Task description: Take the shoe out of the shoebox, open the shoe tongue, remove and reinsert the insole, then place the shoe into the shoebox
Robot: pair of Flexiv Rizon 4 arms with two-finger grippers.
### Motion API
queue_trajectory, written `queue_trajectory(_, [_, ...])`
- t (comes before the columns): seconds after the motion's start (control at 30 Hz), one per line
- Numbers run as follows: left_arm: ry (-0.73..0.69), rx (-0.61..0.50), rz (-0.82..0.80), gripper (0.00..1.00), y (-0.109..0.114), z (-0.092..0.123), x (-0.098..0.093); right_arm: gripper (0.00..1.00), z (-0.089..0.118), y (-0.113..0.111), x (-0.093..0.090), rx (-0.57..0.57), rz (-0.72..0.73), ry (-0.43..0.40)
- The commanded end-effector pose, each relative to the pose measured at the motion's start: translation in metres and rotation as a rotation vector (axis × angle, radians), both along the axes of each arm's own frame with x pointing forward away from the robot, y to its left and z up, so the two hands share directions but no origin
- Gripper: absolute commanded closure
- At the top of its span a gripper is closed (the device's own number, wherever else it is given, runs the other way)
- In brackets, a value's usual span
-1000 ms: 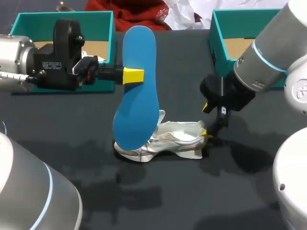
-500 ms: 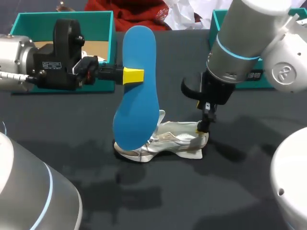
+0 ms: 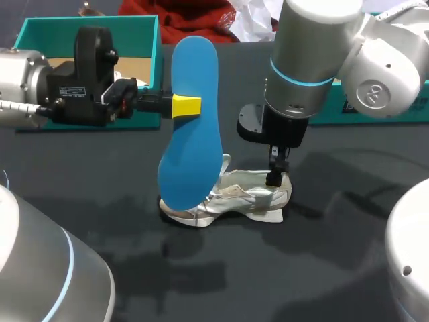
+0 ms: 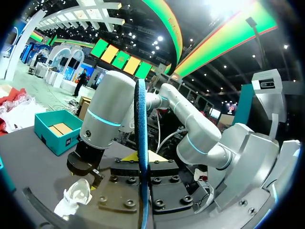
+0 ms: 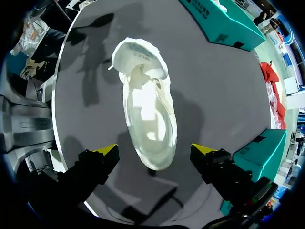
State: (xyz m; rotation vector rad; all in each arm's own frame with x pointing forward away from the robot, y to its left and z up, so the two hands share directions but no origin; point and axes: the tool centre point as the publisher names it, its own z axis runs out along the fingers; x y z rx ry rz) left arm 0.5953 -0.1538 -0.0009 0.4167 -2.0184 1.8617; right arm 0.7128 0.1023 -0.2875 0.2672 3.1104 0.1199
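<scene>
At table centre, silver shoe [image 3: 231,198] sits sole-down. Left gripper [image 3: 186,106] clamped on blue insole [image 3: 191,127], upright over shoe's 9 o'clock end. Right gripper [image 5: 155,151], fingers apart, hovers over 3 o'clock end. Best: pin heel, then feed insole toe-first, flat.

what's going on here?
The left hand is shut on the blue insole and holds it upright above the table, out of the shoe. The silver shoe lies on the table, outside both teal boxes. The right hand is open just above one end of the shoe, a finger off each side and neither touching it.
</scene>
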Motion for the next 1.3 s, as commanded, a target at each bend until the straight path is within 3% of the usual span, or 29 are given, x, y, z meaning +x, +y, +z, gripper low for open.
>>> queue_trajectory(0.03, [0.000,-0.001,0.000,1.00,-0.001,-0.001,0.000,0.00,-0.004,0.005,0.000,0.003,0.003,-0.006])
queue_trajectory(0.37, [0.000,-0.001,0.000,1.00,-0.001,-0.001,0.000,0.00,-0.006,0.015,0.006,0.001,0.041,-0.024])
queue_trajectory(0.83, [0.000,-0.001,0.000,1.00,-0.001,-0.001,0.000,0.00,-0.026,0.030,0.044,-0.023,0.104,-0.026])
queue_trajectory(1.3, [0.000,-0.001,0.000,1.00,-0.001,-0.001,0.000,0.00,-0.054,0.037,0.050,-0.030,0.106,-0.021])
